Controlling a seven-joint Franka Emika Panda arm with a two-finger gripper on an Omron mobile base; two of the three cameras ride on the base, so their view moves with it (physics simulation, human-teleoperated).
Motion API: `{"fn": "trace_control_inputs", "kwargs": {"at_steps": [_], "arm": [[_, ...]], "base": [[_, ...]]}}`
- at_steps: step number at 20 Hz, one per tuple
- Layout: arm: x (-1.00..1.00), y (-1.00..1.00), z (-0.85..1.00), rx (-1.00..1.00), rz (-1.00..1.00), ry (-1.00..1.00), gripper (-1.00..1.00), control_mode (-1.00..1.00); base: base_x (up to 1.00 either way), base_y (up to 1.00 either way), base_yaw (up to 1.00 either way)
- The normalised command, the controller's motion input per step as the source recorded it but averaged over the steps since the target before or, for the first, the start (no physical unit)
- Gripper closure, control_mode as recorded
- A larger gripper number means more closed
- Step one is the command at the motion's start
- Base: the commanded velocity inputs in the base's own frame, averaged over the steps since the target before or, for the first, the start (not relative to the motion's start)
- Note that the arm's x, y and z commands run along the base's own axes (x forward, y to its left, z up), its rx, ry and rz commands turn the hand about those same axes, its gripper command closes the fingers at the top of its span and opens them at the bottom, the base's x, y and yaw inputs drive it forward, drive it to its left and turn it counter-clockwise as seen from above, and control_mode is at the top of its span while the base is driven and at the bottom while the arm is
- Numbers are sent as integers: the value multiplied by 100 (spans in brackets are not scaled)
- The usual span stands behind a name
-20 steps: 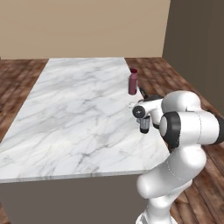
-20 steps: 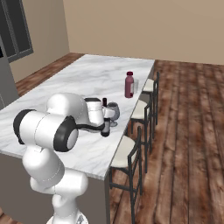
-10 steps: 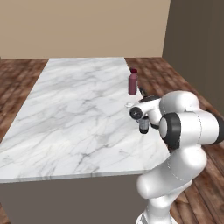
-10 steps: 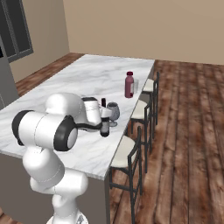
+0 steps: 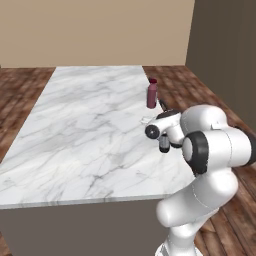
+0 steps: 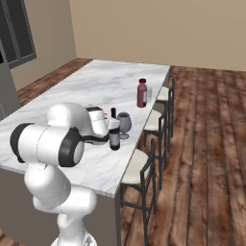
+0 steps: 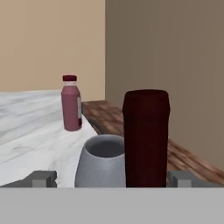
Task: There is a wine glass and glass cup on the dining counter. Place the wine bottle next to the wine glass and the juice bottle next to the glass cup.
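As the gripper point(image 6: 113, 135) stands with its jaws spread wide and clamped on nothing, I list the wine bottle point(image 7: 146, 138) upright on the dining counter point(image 5: 85, 125), just beside the wine glass point(image 7: 101, 161). Juice bottle point(image 6: 142, 93): upright farther along, near the stool-side edge. I judge both bottles rigid, smooth, likely slippery; take the juice bottle mid-body.
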Motion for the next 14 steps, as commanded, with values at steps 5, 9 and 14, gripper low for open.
{"fn": "trace_control_inputs", "kwargs": {"at_steps": [5, 9, 14], "arm": [[-15, 14, 0, 0, -1, 0, -100, -100], [-18, 18, 0, 1, -1, 0, -100, -100], [-3, 11, 0, 1, 0, 0, -100, -100]], "base": [[0, 0, 0], [0, 0, 0], [0, 0, 0]]}}
